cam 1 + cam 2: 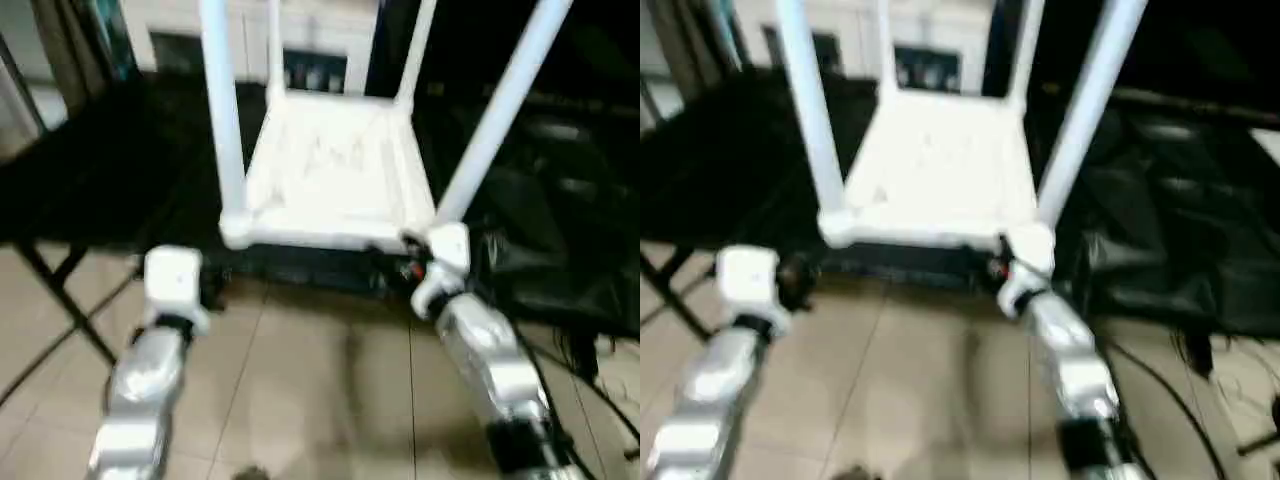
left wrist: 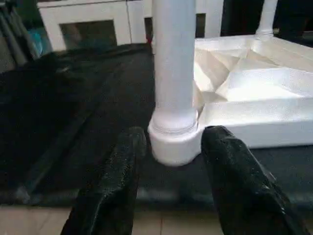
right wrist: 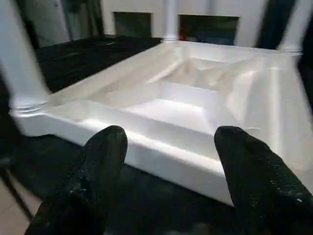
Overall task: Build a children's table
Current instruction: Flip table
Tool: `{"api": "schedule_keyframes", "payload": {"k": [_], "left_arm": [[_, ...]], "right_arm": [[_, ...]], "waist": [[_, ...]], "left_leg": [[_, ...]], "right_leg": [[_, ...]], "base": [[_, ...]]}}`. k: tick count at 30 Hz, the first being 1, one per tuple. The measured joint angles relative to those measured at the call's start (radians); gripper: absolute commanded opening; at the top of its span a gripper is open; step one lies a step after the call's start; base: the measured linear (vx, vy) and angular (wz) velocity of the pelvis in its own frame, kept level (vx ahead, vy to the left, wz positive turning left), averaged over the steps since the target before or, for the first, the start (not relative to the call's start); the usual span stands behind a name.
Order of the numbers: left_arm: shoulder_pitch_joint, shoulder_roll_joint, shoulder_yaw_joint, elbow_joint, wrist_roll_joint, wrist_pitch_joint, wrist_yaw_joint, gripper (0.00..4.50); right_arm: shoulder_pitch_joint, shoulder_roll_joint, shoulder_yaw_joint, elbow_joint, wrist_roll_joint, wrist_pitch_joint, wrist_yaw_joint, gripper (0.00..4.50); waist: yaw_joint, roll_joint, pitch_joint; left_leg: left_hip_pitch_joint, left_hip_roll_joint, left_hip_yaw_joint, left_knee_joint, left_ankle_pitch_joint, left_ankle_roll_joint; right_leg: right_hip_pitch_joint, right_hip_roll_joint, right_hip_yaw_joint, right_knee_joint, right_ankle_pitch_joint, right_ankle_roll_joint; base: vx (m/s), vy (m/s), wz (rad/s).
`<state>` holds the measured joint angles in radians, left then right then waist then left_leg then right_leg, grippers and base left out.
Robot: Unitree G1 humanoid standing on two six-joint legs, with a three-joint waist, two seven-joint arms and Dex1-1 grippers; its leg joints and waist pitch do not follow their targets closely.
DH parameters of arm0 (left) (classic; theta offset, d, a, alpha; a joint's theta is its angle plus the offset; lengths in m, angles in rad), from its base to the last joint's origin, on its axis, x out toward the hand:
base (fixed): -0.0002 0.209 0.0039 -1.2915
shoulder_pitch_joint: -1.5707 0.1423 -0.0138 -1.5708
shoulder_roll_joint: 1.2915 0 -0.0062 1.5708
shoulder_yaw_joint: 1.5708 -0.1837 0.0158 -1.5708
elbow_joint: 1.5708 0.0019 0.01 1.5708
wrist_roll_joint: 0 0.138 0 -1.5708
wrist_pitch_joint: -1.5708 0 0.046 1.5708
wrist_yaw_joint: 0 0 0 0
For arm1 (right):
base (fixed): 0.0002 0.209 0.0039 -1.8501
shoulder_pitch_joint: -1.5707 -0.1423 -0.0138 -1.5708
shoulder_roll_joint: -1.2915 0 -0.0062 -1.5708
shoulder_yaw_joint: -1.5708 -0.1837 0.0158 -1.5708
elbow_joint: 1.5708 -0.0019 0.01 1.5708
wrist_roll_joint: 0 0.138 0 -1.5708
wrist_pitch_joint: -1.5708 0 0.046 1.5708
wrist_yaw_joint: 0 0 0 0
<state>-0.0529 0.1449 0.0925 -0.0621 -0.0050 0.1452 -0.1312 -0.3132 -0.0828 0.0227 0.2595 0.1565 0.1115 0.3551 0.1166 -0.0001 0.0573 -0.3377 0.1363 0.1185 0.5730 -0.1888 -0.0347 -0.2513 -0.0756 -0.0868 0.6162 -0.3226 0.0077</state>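
The children's table (image 1: 330, 170) lies upside down on a black cloth-covered surface (image 1: 110, 170), ribbed underside up, with four white tube legs standing upward. My left gripper (image 2: 173, 142) is open just short of the socket of the near-left leg (image 2: 173, 63), one black finger (image 2: 124, 161) on each side of it, not touching. My right gripper (image 3: 171, 139) is open in front of the tabletop's near rim (image 3: 146, 147), beside the near-right leg (image 1: 495, 110). Both silver forearms reach in from the lower edge in the head views.
A white cabinet (image 1: 315, 45) with glass-fronted compartments stands behind the work surface. A black folding stand leg (image 1: 60, 285) slants down at the left. Dark cloth and cables (image 1: 585, 350) lie at the right over the beige tiled floor (image 1: 320, 380).
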Motion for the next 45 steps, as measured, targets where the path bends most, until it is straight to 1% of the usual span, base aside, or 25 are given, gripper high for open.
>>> {"api": "schedule_keyframes", "payload": {"k": [1,2,3,4,5,6,7,8,9,10,11,12,13,14,15,16,17,19,21,23,25,26,33,39,45], "left_arm": [[0.0,-0.004,-0.002,-0.001,0.0,0.0,0.002,2.19],[-0.002,-0.013,-0.009,-0.001,0.0,0.0,0.003,2.19],[-0.007,-0.029,-0.032,-0.004,-0.001,0.0,0.002,2.19],[-0.006,-0.034,-0.034,-0.005,-0.001,0.0,0.003,2.19],[-0.005,-0.026,-0.026,-0.004,-0.001,0.0,0.006,2.19],[-0.001,-0.015,-0.01,-0.003,-0.002,-0.001,0.007,2.19],[0.011,-0.006,0.015,0.003,-0.003,0.001,0.011,2.19],[0.013,0.003,0.03,0.009,-0.007,0.003,0.012,2.19],[0.014,0.001,0.041,0.0,-0.023,0.001,0.011,2.19],[0.021,-0.001,0.051,-0.012,-0.043,0.001,0.007,2.19],[0.023,-0.001,0.047,-0.027,-0.057,0.0,-0.006,2.19],[0.028,-0.009,0.045,-0.036,-0.069,-0.002,-0.021,2.19],[0.045,-0.018,0.024,-0.04,-0.08,-0.002,-0.035,2.19],[0.057,-0.022,0.013,-0.043,-0.084,-0.002,-0.043,2.19],[0.083,-0.02,0.011,-0.052,-0.098,-0.001,-0.059,2.39],[0.093,-0.019,0.012,-0.059,-0.106,0.0,-0.064,2.49],[0.111,-0.016,0.022,-0.069,-0.117,0.001,-0.069,2.58],[0.123,-0.008,0.035,-0.074,-0.124,0.007,-0.072,2.69],[0.125,-0.008,0.046,-0.077,-0.129,0.009,-0.072,2.97],[0.117,-0.005,0.058,-0.074,-0.136,0.011,-0.072,3.14],[0.099,-0.001,0.063,-0.068,-0.144,0.014,-0.075,3.26],[0.076,0.004,0.062,-0.055,-0.152,0.017,-0.085,3.43],[-0.11,0.034,0.064,0.129,-0.165,0.008,-0.103,3.96],[-0.266,0.089,0.105,0.346,-0.139,-0.001,-0.069,4.45],[-0.368,0.097,0.109,0.501,-0.157,-0.014,-0.083,4.5]], "right_arm": [[0.004,-0.002,-0.002,0.0,0.0,-0.004,0.0,3.21],[0.011,-0.008,-0.006,0.0,0.001,-0.005,0.0,3.21],[0.021,-0.018,-0.015,0.002,0.003,-0.005,0.002,3.21],[0.026,-0.022,-0.023,0.003,0.005,-0.005,0.003,3.21],[0.03,-0.017,-0.023,0.003,0.007,-0.004,0.01,3.21],[0.025,-0.012,-0.014,0.003,0.009,-0.003,0.026,3.21],[0.016,0.008,0.014,0.002,0.01,-0.002,0.039,3.21],[0.021,0.016,0.036,-0.004,0.013,-0.002,0.059,3.21],[0.027,0.012,0.047,-0.008,0.016,-0.002,0.077,3.21],[0.034,-0.004,0.046,-0.014,0.026,-0.002,0.092,3.21],[0.034,-0.022,0.039,-0.015,0.03,-0.002,0.102,3.21],[0.04,-0.033,0.034,-0.015,0.032,-0.002,0.11,3.21],[0.05,-0.046,0.029,-0.011,0.033,0.0,0.114,3.21],[0.051,-0.05,0.022,-0.009,0.033,0.003,0.114,3.21],[0.046,-0.051,0.02,-0.011,0.034,0.005,0.123,3.21],[0.046,-0.049,0.02,-0.011,0.034,0.005,0.129,3.21],[0.044,-0.046,0.024,-0.011,0.034,0.006,0.135,3.21],[0.044,-0.028,0.037,-0.011,0.037,0.005,0.147,3.21],[0.043,-0.025,0.048,-0.011,0.046,0.005,0.159,3.54],[0.043,-0.027,0.052,-0.011,0.058,0.006,0.182,3.57],[0.043,-0.028,0.054,-0.013,0.074,0.007,0.2,3.68],[0.043,-0.029,0.054,-0.014,0.079,0.008,0.208,3.94],[0.04,-0.036,0.065,-0.021,0.096,0.028,0.281,4.47],[0.025,-0.055,0.076,-0.021,0.109,0.031,0.327,4.5],[0.019,-0.048,0.087,-0.02,0.11,0.034,0.342,4.5]], "waist": [[-0.004,-0.001,-0.004],[-0.004,0.002,-0.009],[0.0,0.011,-0.014],[0.002,0.02,-0.02],[-0.001,0.025,-0.024],[-0.016,0.02,-0.024],[-0.03,0.016,-0.024],[-0.034,0.017,-0.024],[-0.034,0.014,-0.025],[-0.036,-0.004,-0.029],[-0.038,-0.041,-0.031],[-0.04,-0.054,-0.026],[-0.035,-0.053,-0.025],[-0.029,-0.053,-0.025],[-0.031,-0.049,-0.026],[-0.03,-0.046,-0.025],[-0.027,-0.043,-0.024],[-0.03,-0.032,-0.017],[-0.025,-0.025,-0.011],[-0.023,-0.023,-0.009],[-0.021,-0.026,-0.008],[-0.018,-0.027,-0.007],[-0.013,-0.031,-0.006],[-0.016,-0.03,-0.005],[-0.008,-0.029,-0.006]], "left_leg": [[-0.005,-0.001,0.004,-0.007,-0.004,0.004],[-0.017,0.001,0.006,0.002,-0.017,0.029],[-0.039,0.005,0.0,0.039,-0.042,0.078],[-0.055,0.011,-0.005,0.051,-0.044,0.091],[-0.057,0.015,-0.018,0.065,-0.054,0.067],[-0.047,0.011,-0.028,0.065,-0.061,0.031],[-0.037,-0.002,-0.046,0.065,-0.07,0.029],[-0.022,-0.01,-0.062,0.063,-0.08,0.037],[-0.008,-0.022,-0.077,0.057,-0.087,0.044],[0.006,-0.04,-0.074,0.05,-0.088,0.044],[0.007,-0.066,-0.051,0.062,-0.094,0.039],[0.003,-0.072,-0.037,0.083,-0.106,0.038],[-0.003,-0.068,-0.035,0.105,-0.106,0.056],[-0.003,-0.065,-0.036,0.105,-0.101,0.052],[-0.006,-0.053,-0.036,0.08,-0.093,0.018],[-0.01,-0.04,-0.035,0.079,-0.091,-0.023],[-0.014,-0.027,-0.035,0.077,-0.088,-0.028],[-0.011,-0.011,-0.025,0.075,-0.084,-0.026],[-0.01,0.005,0.001,0.075,-0.08,-0.023],[-0.009,0.013,0.02,0.073,-0.08,-0.022],[-0.009,0.016,0.03,0.069,-0.08,-0.022],[-0.009,0.016,0.033,0.065,-0.08,-0.022],[-0.012,0.017,0.033,0.047,-0.052,-0.024],[-0.014,0.02,0.032,0.045,-0.042,-0.03],[-0.021,0.024,0.032,0.045,-0.036,-0.027]], "right_leg": [[0.011,0.001,0.003,-0.012,0.0,0.01],[0.014,0.005,0.001,-0.026,0.001,0.011],[0.017,0.014,0.0,-0.04,0.004,0.021],[0.019,0.023,-0.004,-0.044,0.001,0.026],[0.02,0.032,-0.011,-0.032,-0.009,0.035],[-0.009,0.027,-0.01,0.016,-0.017,0.051],[-0.056,0.015,-0.008,0.104,-0.015,0.072],[-0.096,0.016,0.0,0.151,-0.016,0.072],[-0.134,0.017,0.004,0.157,-0.014,0.073],[-0.173,0.014,0.028,0.123,0.005,0.072],[-0.188,-0.005,0.064,0.04,0.075,0.039],[-0.191,-0.011,0.083,0.065,0.104,0.009],[-0.181,-0.006,0.091,0.067,0.099,0.009],[-0.177,-0.003,0.092,0.064,0.1,0.008],[-0.173,0.006,0.08,0.059,0.104,0.004],[-0.169,0.014,0.071,0.05,0.111,0.003],[-0.163,0.02,0.065,0.027,0.128,0.002],[-0.15,0.019,0.051,0.003,0.136,-0.013],[-0.143,0.015,0.048,-0.006,0.142,-0.021],[-0.141,0.01,0.049,-0.006,0.138,-0.015],[-0.141,0.004,0.048,-0.006,0.137,-0.013],[-0.141,0.001,0.047,-0.006,0.137,-0.012],[-0.148,0.001,0.041,-0.006,0.137,-0.012],[-0.15,0.001,0.039,-0.004,0.148,-0.01],[-0.155,0.002,0.031,-0.005,0.147,-0.017]], "base": [[0.158,-0.029,-0.01],[0.158,-0.029,-0.01],[0.171,-0.019,0.04],[0.191,0.022,0.03],[0.191,0.022,0.03],[0.234,-0.005,-0.08],[0.207,-0.07,-0.29],[0.207,-0.07,-0.29],[0.117,-0.06,-0.44],[-0.029,-0.04,-0.2],[-0.029,-0.04,-0.2],[-0.088,-0.046,0.2],[-0.016,-0.028,0.18],[0.001,-0.042,0.22],[0.0,0.0,0.0],[0.0,0.0,0.0],[0.0,0.0,0.0],[-0.06,0.009,0.12],[-0.072,0.016,0.17],[-0.089,0.003,0.18],[-0.071,-0.011,0.17],[-0.065,-0.014,0.13],[-0.008,-0.003,0.01],[0.0,0.0,0.0],[0.061,0.003,0.01]]}}
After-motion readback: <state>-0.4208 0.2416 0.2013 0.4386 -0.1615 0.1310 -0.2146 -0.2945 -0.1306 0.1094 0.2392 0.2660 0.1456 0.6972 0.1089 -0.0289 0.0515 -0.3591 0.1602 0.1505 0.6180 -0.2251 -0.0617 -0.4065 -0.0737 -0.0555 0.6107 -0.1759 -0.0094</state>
